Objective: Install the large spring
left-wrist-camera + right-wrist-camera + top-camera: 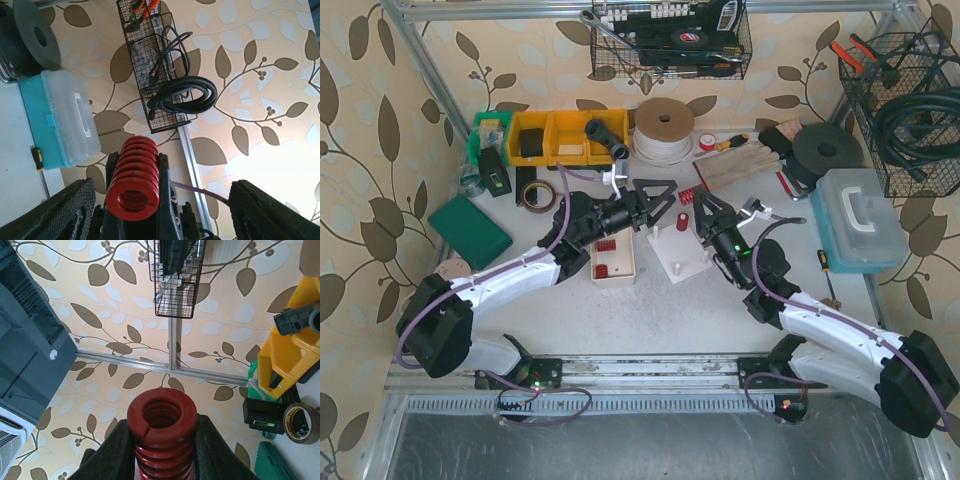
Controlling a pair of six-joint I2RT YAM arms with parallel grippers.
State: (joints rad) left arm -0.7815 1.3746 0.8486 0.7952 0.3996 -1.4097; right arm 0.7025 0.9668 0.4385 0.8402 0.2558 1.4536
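The large spring (161, 415) is clamped in the right gripper (162, 452). Its jaws are closed on the coil flanks, one finger per side, and the open end of the coil projects past the fingertips. The left gripper (162, 187) faces it with jaws wide apart and holds nothing. In its wrist view the spring lies ahead, clear of both fingers.

From overhead, we see the spring held off the bench (670, 310), between the two grippers. It is near the far edge of the white base plate (682, 262), which carries upright white posts, one with a red spring on it. We judge a bare post to be the seat.

Handling notes:
- We expect a thick-wire spring of this kind to be stiff. Jaw pressure should not collapse it, and it is not fragile.
- We expect it to be heavy for its size.
- The painted, rounded coils give flat fingers little contact, so the spring may roll or pivot in the grip.

Where to take hold: we recommend gripping across the diameter at mid-length. Both ends and the bore then remain free, so the coil can pass over the post without the fingers fouling the plate.
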